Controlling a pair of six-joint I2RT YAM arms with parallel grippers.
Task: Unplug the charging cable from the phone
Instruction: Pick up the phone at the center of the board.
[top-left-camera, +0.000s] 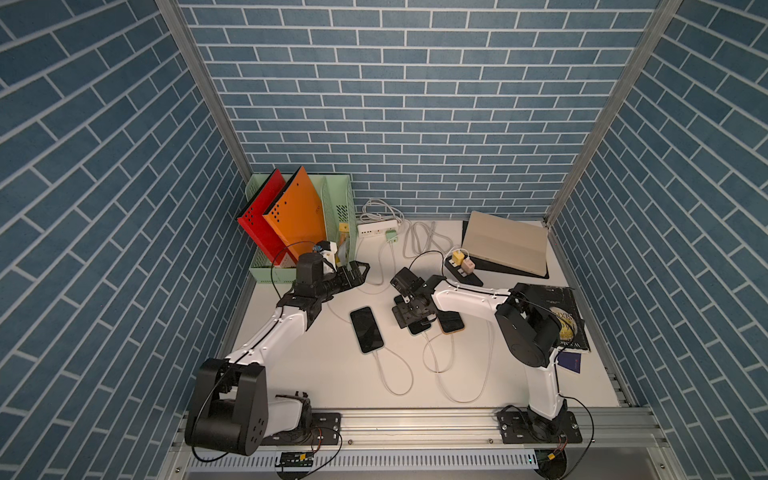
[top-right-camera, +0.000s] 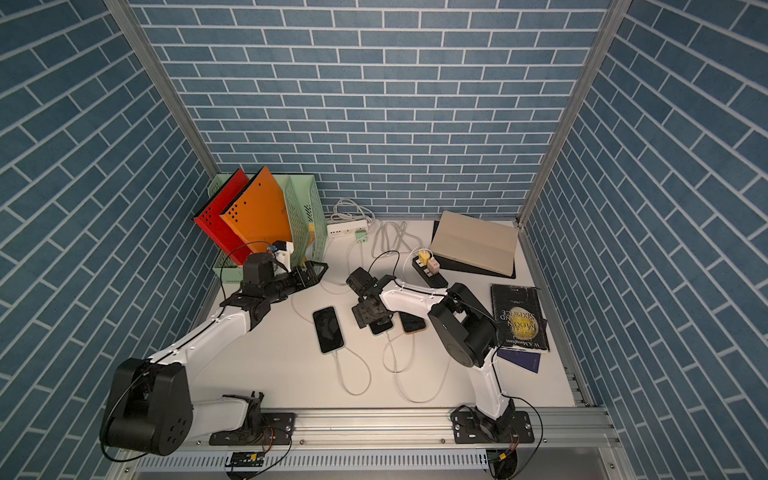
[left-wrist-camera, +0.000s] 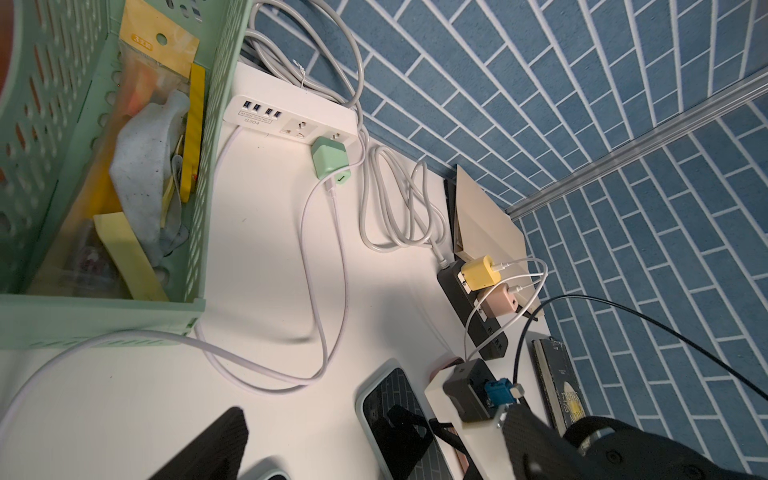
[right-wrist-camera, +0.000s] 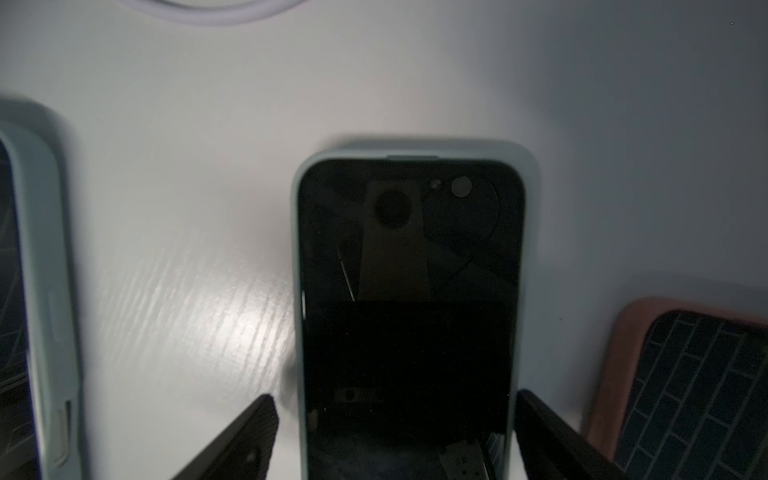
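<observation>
Three phones lie face up on the white table (top-left-camera: 316, 374). The middle phone (top-left-camera: 419, 330) (top-right-camera: 382, 330) (right-wrist-camera: 409, 249) has a pale case and a dark screen. My right gripper (top-left-camera: 409, 318) (right-wrist-camera: 395, 399) is down over it, open, with one finger along each long edge. A gap shows on one side. Its white charging cable (top-left-camera: 428, 357) leaves the phone's near end and loops toward the front. My left gripper (top-left-camera: 357, 272) (left-wrist-camera: 374, 440) hangs open and empty beside the green basket, apart from the phones.
A pale-cased left phone (top-left-camera: 365, 329) and a pink-cased right phone (top-left-camera: 451, 324) flank the middle one, each with a white cable. A green basket (top-left-camera: 338, 195) holds folders. At the back are a white power strip (top-left-camera: 376, 227), a black strip (top-left-camera: 461, 272), and a beige notebook (top-left-camera: 505, 241); a book (top-left-camera: 569, 316) lies at the right.
</observation>
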